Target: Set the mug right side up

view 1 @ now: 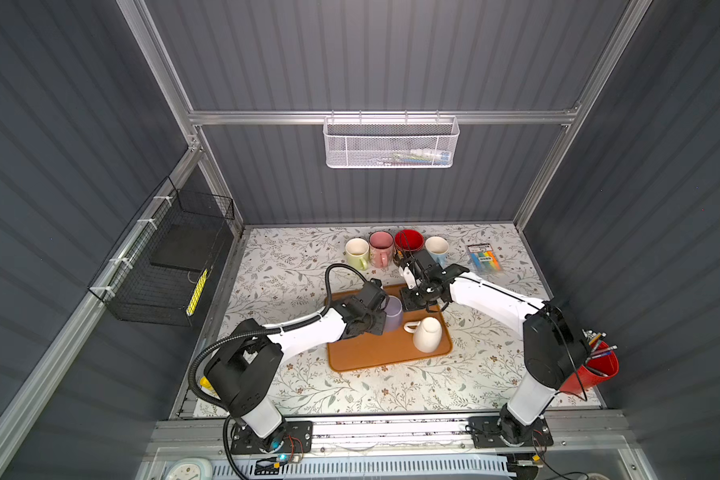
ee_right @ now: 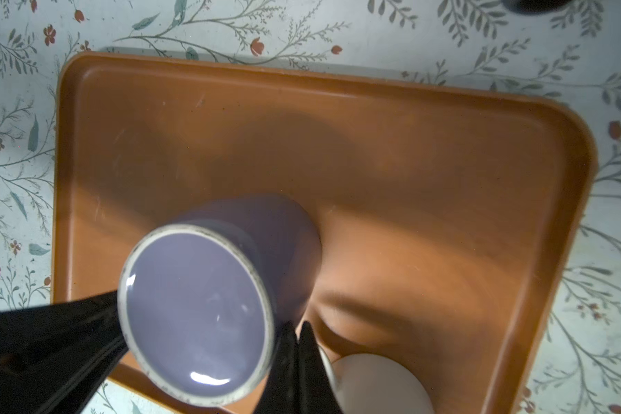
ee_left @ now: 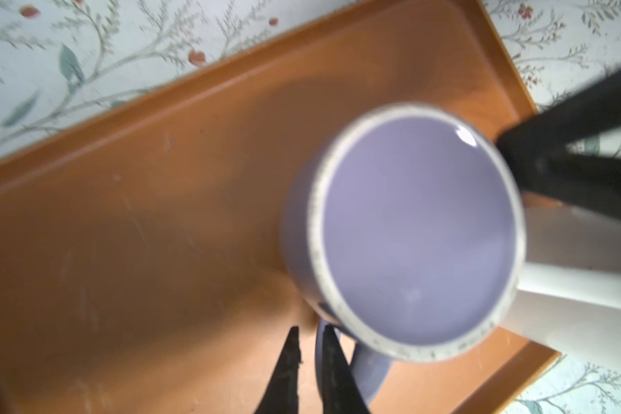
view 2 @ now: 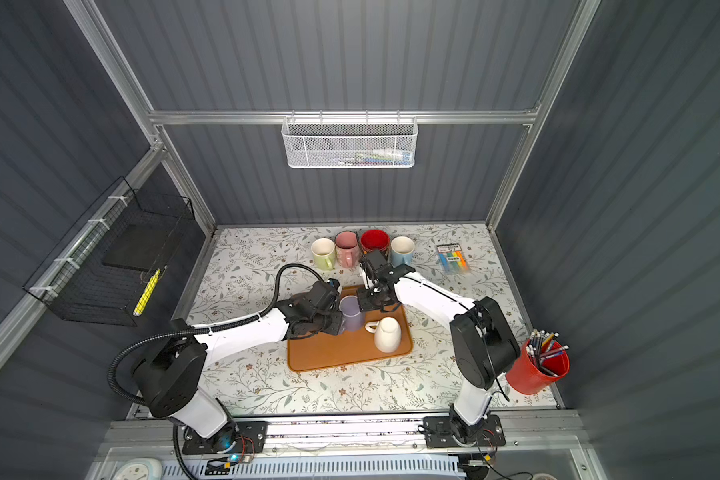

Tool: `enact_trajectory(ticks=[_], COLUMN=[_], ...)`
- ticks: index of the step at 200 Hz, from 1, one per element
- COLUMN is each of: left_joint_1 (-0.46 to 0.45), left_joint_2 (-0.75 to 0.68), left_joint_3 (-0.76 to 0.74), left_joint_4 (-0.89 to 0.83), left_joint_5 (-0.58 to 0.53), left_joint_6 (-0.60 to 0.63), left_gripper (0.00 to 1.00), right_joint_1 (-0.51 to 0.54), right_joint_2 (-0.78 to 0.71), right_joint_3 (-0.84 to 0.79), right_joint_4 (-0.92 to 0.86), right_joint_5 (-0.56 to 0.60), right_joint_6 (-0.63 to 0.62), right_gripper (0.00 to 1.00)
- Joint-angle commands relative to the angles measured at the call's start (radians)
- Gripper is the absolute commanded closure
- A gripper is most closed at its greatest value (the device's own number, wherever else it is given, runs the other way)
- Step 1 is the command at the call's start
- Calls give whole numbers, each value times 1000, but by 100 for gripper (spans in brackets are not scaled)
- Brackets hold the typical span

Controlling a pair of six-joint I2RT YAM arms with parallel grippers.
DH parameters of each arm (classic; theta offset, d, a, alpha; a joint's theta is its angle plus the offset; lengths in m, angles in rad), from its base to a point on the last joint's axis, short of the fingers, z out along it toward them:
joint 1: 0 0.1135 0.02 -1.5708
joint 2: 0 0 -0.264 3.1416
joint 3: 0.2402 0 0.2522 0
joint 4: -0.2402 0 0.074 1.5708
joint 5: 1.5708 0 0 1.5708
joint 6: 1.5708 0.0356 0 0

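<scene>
A purple mug (view 1: 393,313) (view 2: 352,313) stands upside down, base up, on the orange tray (view 1: 371,357). A white mug (view 1: 427,334) also sits base up on the tray, to its right. My left gripper (ee_left: 311,344) has its fingers close together around the purple mug's handle (ee_left: 371,365), with a thin gap still showing. My right gripper (ee_right: 296,328) is shut and empty. Its tips hang between the purple mug (ee_right: 198,312) and the white mug (ee_right: 377,383). The purple mug's mouth is hidden.
Several upright mugs line the back of the table: green (view 1: 356,251), pink (view 1: 381,247), red (view 1: 408,241), blue (view 1: 436,248). A marker pack (view 1: 485,257) lies back right. A red pen cup (view 1: 595,370) stands by the right arm's base.
</scene>
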Motion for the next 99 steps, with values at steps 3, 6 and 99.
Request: enact_trajectory(ticks=[3,6,99], left_joint_1=[-33,-35,-53], left_joint_2=[-17,-18,-105], left_joint_3=[-28,-32,-67], left_joint_4=[31,35,20], left_joint_5=[-11,-13,-73], left_joint_6=[-41,-45,-75], left_gripper=[86,86,84], right_joint_1=[10,10,4], right_joint_2=[32,37,39], right_joint_3=[47,50,119], right_joint_4=[12,12,-49], right_joint_5=[-39,-39,28], right_joint_6=[13,14,-6], right_gripper=[100,100,90])
